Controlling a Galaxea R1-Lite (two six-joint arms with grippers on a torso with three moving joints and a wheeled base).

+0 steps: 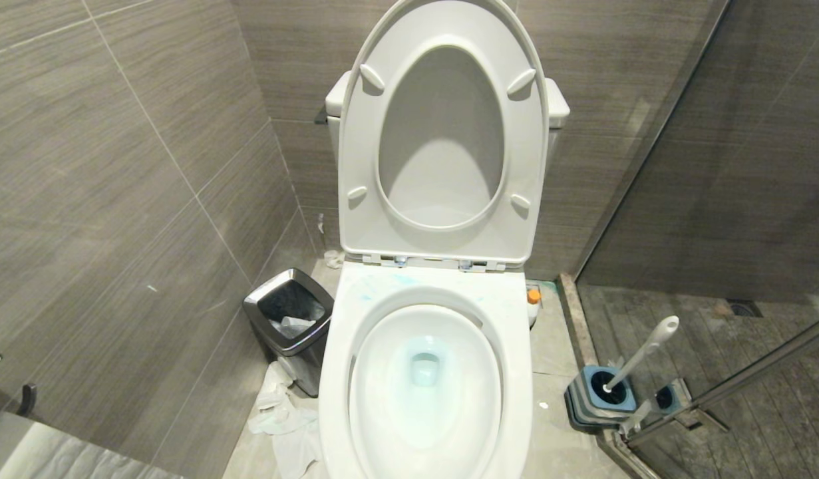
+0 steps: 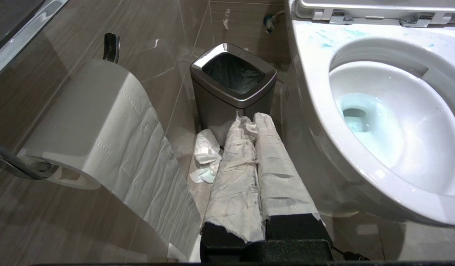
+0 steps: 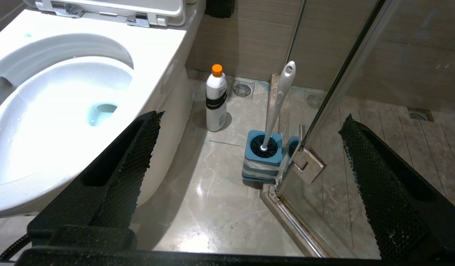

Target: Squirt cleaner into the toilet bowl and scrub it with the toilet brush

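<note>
Grey-tiled bathroom: left tool (image 2: pixel 250 123) pressed together beside toilet bowl (image 2: pixel 312 92), right tool (image 3: pixel 249 151) spread toward cleaner (image 3: pixel 216 99).

The left gripper (image 2: pixel 249 123) has its two paper-wrapped fingers (image 2: pixel 233 173) pressed together side by side, holding nothing. The right gripper (image 3: pixel 249 125) has its black textured fingers (image 3: pixel 138 155) spread wide apart and is empty. Neither arm appears in the head view

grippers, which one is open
The right gripper, jaws spread wide and bare above the floor; the left gripper is shut, its fingers wrapped in paper.
</note>
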